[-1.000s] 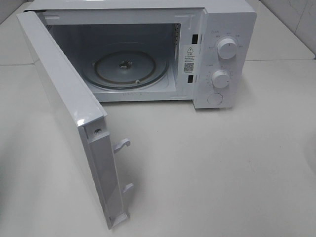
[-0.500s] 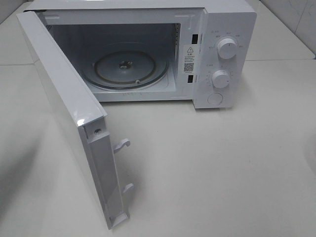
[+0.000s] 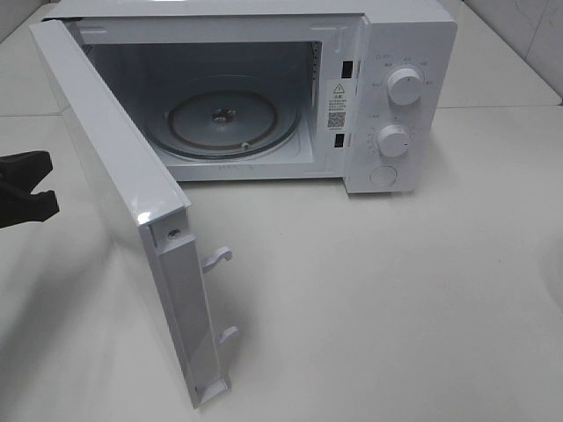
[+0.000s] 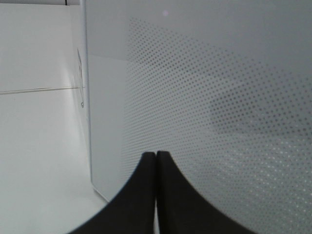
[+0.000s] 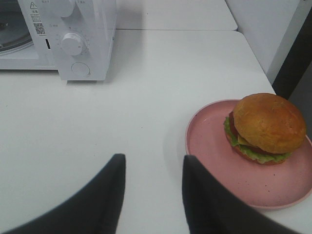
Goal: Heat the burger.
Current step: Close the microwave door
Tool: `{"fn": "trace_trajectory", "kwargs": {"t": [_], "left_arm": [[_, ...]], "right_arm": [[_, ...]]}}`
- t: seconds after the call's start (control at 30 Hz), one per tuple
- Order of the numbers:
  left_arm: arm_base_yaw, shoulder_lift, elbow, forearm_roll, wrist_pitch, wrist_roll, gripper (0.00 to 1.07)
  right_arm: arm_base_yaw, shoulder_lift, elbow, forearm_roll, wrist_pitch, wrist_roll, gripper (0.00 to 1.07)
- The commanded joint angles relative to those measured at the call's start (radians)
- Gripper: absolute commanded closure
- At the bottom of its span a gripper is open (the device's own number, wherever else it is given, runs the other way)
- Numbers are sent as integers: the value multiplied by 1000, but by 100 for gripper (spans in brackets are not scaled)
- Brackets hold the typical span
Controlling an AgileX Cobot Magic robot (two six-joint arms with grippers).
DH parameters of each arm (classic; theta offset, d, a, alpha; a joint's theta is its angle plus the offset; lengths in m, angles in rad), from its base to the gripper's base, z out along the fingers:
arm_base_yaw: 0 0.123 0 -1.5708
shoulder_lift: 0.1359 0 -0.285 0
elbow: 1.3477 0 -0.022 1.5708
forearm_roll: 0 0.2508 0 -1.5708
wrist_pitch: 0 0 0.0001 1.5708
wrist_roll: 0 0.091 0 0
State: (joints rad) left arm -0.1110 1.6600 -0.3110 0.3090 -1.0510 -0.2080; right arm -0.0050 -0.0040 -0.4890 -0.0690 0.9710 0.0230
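- The left end effector (image 3: 22,187) shows at the far left edge of the high view, black, beside the outer face of the open door; in its wrist view the fingers (image 4: 141,195) are pressed together with nothing between them, facing the dotted door panel
- The microwave door (image 3: 114,193) is swung wide open toward the near left; its two latch hooks stick out on the near edge
- The microwave (image 3: 387,53) stands at the far side of the white table (image 3: 396,308); the glass turntable (image 3: 224,123) lies bare inside the cavity; two round knobs and a button sit on the right panel
- The right end effector (image 5: 152,195) is spread wide and holds nothing, above the table
- The burger (image 5: 265,127) sits on a pink plate (image 5: 214,146) on the table, right of the microwave and near the right end effector; only the right wrist view shows it
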Motion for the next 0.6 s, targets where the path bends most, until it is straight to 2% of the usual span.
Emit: {"fn": "trace_trajectory", "kwargs": {"t": [0.03,0.3,0.6], "left_arm": [[-25,14,-26,-15,0,5,107],[-88,50,-69,-38,3,4,107],[-99,50,-101,-34,44,1,107]], "right_arm": [[-5,-29,0,0,-6,-7,67],[-5,-29,0,0,-6,-7,67],[-5,-29,0,0,-6,-7,67]]}}
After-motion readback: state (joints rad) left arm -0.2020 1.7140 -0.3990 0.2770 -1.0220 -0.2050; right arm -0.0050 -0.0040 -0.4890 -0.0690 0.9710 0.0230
